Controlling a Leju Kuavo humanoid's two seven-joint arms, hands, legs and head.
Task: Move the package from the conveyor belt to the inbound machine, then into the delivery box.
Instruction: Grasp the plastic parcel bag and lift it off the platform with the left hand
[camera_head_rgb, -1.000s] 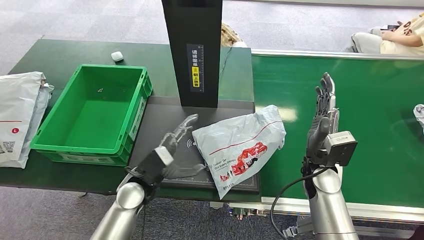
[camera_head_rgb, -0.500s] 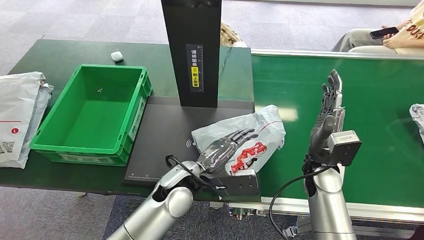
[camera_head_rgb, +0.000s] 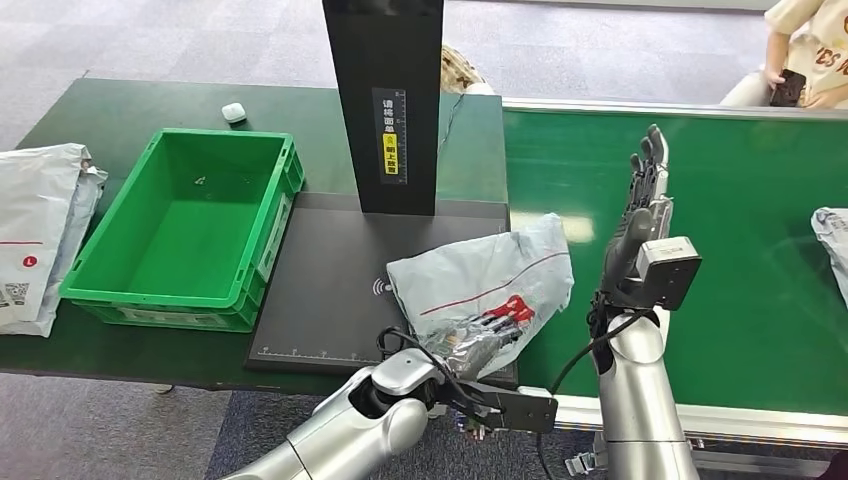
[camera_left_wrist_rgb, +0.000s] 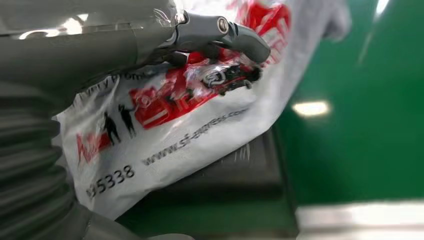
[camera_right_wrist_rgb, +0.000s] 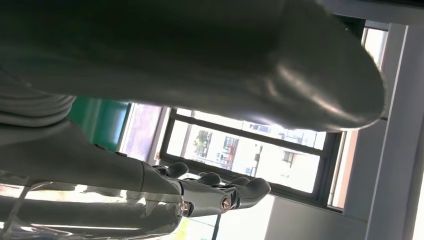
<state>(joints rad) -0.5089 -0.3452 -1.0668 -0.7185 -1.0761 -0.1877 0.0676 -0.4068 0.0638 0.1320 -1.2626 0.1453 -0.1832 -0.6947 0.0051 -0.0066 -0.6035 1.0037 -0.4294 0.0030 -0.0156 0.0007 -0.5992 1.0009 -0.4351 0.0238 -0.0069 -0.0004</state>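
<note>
Package (camera_head_rgb: 480, 285), grey with black print reading "www.sf-express.com" and digits "5338", lies on the black inbound machine (camera_head_rgb: 330, 270), its right side over the conveyor belt (camera_head_rgb: 740, 200). Left hand (camera_head_rgb: 480, 335) is open at its near edge, while right hand (camera_head_rgb: 645, 205) stands upright, fingers straight, holding nothing. One empty green delivery box (camera_head_rgb: 185, 225) sits left of the machine.

We see the package (camera_head_rgb: 480, 285) lying on the scanner pad (camera_head_rgb: 330, 290), seemingly overhanging toward the conveyor belt (camera_head_rgb: 740, 260) on the right; the bin (camera_head_rgb: 190, 225) sits left.
</note>
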